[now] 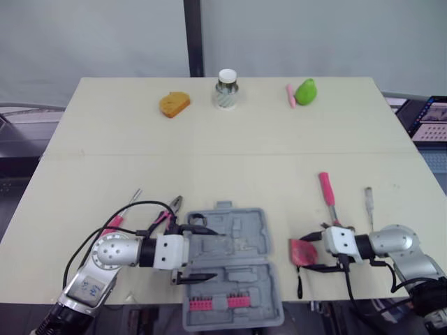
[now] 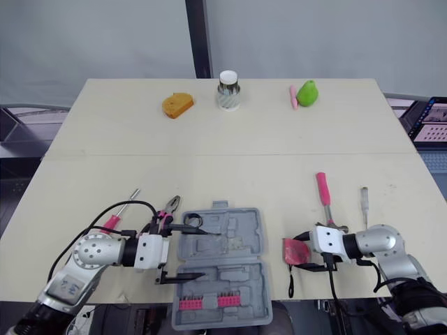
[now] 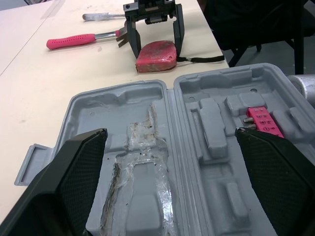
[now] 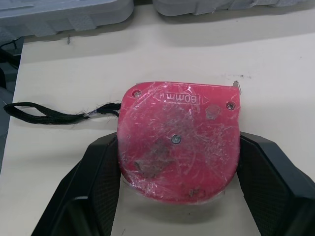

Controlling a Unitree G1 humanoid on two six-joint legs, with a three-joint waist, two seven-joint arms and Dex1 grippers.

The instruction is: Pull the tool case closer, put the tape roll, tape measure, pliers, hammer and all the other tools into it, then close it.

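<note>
Near the worktop's front-left corner, outside the case: pink-handled screwdriver and pliers, side by side; just to their right, left pincer spread wide and empty over the left part of the tool case; case lying open flat at the middle of the front edge, close in, hollows bare apart from the tape roll and a pink bit holder; further right along the front edge, red tape measure on the worktop just beside the case, right pincer set about it, whether clamped or merely straddling not to be told; behind that, toward the right edge, pink-handled hammer and a small screwdriver. Judged to be the loading step, tape measure now; next calls for a firm hold on it, a lift clear with the black wrist strap trailing free, a short carry leftward over the case wall, then release into a hollow.
</note>
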